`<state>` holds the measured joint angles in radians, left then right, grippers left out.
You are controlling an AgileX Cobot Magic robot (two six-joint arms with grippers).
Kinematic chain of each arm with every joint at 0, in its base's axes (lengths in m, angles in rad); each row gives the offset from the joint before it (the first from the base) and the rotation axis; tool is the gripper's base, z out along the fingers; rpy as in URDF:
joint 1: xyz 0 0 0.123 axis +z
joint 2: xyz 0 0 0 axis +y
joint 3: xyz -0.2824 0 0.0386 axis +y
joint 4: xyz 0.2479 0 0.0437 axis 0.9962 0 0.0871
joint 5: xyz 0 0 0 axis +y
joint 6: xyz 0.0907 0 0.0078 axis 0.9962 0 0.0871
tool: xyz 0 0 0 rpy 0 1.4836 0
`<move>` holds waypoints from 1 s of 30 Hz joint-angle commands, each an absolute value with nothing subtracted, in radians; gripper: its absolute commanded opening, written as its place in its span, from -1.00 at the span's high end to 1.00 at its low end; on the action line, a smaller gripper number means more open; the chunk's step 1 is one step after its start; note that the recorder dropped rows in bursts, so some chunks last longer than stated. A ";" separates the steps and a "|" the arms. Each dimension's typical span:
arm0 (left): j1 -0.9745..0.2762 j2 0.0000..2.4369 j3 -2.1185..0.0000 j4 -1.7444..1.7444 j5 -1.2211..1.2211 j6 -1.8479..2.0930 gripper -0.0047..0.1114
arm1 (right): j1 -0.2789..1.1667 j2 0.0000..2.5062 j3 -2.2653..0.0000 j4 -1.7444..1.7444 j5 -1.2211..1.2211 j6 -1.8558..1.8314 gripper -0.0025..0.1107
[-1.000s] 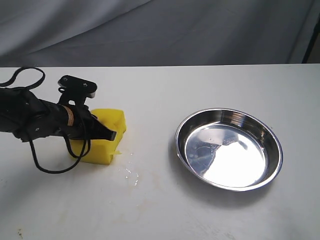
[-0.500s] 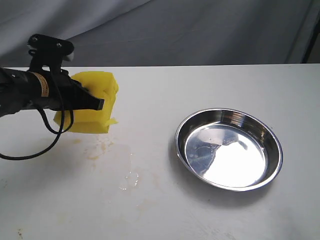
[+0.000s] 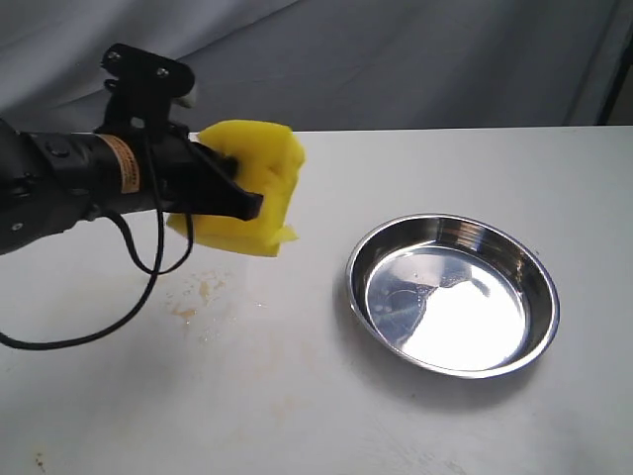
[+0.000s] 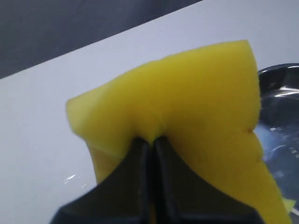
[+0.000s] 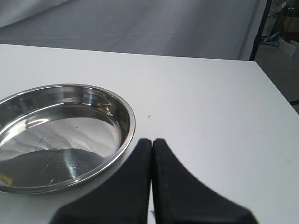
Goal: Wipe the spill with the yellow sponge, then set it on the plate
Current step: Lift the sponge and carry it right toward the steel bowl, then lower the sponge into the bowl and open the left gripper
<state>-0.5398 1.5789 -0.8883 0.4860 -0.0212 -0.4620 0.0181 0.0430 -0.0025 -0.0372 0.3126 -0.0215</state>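
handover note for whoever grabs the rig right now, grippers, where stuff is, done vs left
Left gripper: shut on the yellow sponge, pinching its foam; the sponge looks lifted off the table, left of the plate.
Right gripper: shut, holding nothing, held well above the table, away from the plate.
Spill: only faint brownish smears and specks show, below the sponge in the exterior view.
Plate: nothing in it.
Done: wiping looks largely finished.
Left: possibly one more pass over the smears, then carry the sponge across to the plate and release it.
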 commanded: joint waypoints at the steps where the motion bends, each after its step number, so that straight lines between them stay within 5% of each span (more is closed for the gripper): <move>1: -0.631 1.575 -0.889 0.483 -0.161 -0.490 0.92 | 0.011 0.039 0.000 -0.033 0.309 -0.018 0.96; 16: -0.798 1.858 -1.096 0.483 -0.277 -0.629 0.92 | 0.011 0.039 0.000 -0.033 0.309 -0.018 0.96; 30: -0.808 2.104 -1.204 0.483 -0.259 -0.704 0.92 | 0.011 0.039 0.000 -0.033 0.309 -0.018 0.96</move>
